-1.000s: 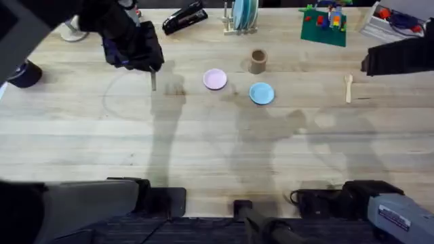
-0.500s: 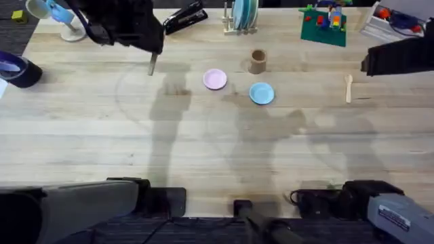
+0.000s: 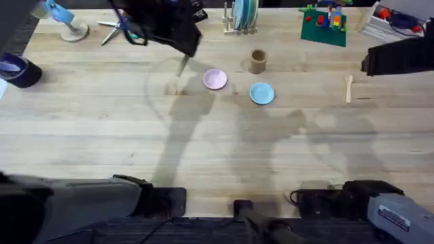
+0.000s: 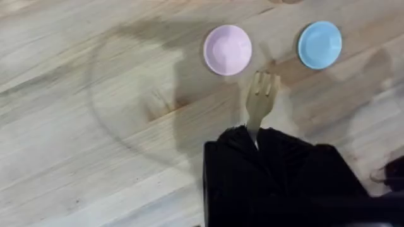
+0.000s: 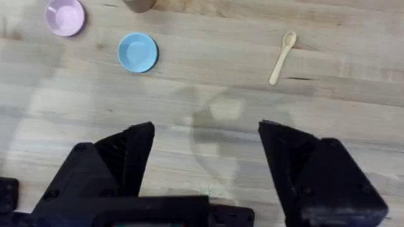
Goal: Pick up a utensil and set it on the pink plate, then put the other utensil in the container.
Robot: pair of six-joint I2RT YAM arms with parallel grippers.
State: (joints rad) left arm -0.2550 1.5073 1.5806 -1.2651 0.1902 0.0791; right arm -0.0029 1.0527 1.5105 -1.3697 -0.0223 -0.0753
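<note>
My left gripper [image 3: 182, 59] is raised over the table left of the pink plate [image 3: 215, 79], shut on the handle of the wooden fork [image 3: 183, 66]. In the left wrist view the fork [image 4: 261, 99] sticks out from the black fingers with its tines toward the pink plate [image 4: 227, 50]. The wooden spoon [image 3: 348, 87] lies flat at the right, and the brown container [image 3: 258, 61] stands behind the plates. My right gripper [image 5: 205, 157] is open high above bare wood, with the spoon [image 5: 281, 57] well ahead of it.
A light blue plate [image 3: 262, 93] lies right of the pink one. Along the back edge stand a plate rack [image 3: 242, 17], a stapler [image 3: 193, 13], a green brick board [image 3: 324, 24] and scissors [image 3: 115, 28]. A dark cup sits far left.
My left gripper has carried the fork to the right, from the table's left part toward the pink plate. The right arm and the spoon have stayed put.
</note>
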